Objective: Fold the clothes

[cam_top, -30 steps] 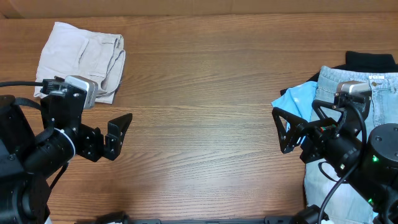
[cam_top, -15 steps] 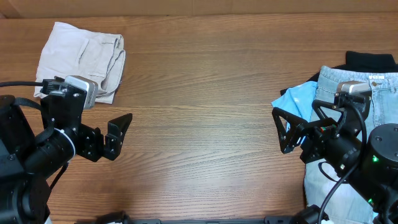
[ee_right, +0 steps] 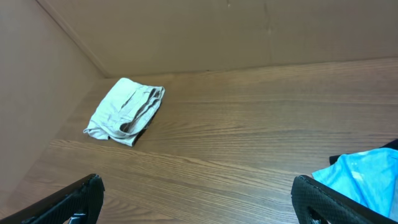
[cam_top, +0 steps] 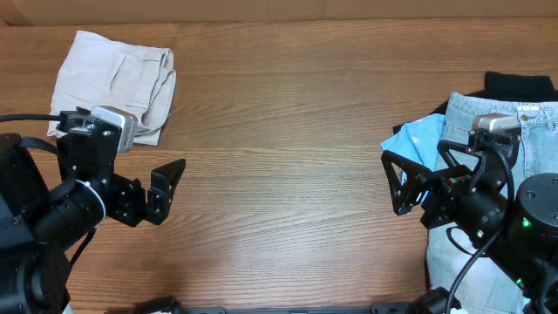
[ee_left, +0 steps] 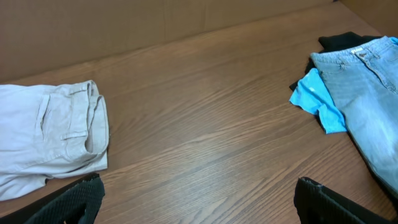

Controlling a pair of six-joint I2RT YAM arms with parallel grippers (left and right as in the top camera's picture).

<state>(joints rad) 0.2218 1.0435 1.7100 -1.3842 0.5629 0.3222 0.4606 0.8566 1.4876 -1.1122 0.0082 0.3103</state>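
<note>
A pale beige cotton pair of short, wide-legged trousers (cam_top: 113,83) lies at the far left corner of the brown wood-grain bench (cam_top: 288,131), gathered into a compact, roughly square bundle with the waistband and a pocket opening showing along its right-hand side. It looks folded over on itself, though the layers along the near edge are a little uneven. The left tool (cam_top: 170,190) hangs just in front of the bundle with its jaws spread wide and nothing between them, clear of the cloth. The right tool (cam_top: 391,183) is well apart on the other side of the bench, likewise wide open and empty. It sits beside a heap of other garments: light blue denim jeans (cam_top: 497,122), a bright sky-blue top (cam_top: 414,139) and something black (cam_top: 519,85) underneath. The trousers should handle as light, soft and limp. They will likely sag and drape from wherever they are pinched, and stacked layers may slide apart if only the top one is caught. The waistband is probably the firmest part, thick with seams and belt loops, so its two corners are the surest places to grip. A pinch in the middle of a leg panel would probably lift only loose cloth. Nothing here is fragile. The smooth wood should let the fabric drag easily.
</note>
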